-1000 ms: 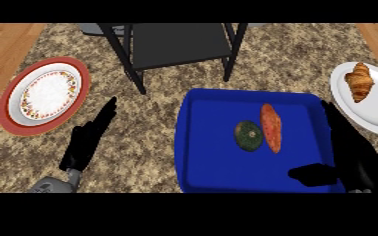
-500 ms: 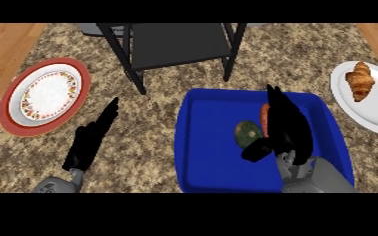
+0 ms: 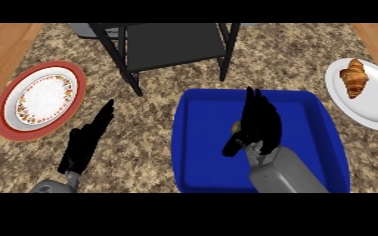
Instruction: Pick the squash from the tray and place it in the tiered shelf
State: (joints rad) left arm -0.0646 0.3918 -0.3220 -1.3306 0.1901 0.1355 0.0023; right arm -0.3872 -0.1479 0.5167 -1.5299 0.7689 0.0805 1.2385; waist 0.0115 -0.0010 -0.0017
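The blue tray lies on the counter at lower centre. My right hand hovers over its middle, fingers straight and pointing away from me, thumb out to the left. It hides almost all of the squash; only a small pale-green sliver peeks out at the hand's left edge. The orange vegetable that lay beside the squash is covered by the hand. The dark tiered shelf stands behind the tray. My left hand rests open at the lower left, away from the tray.
A red-rimmed patterned plate sits at the far left. A white plate with a croissant is at the right edge. The shelf's legs stand just behind the tray's far rim.
My right hand has swung in from the tray's right edge to over its middle, now covering the squash and the orange vegetable. The left hand has stayed put.
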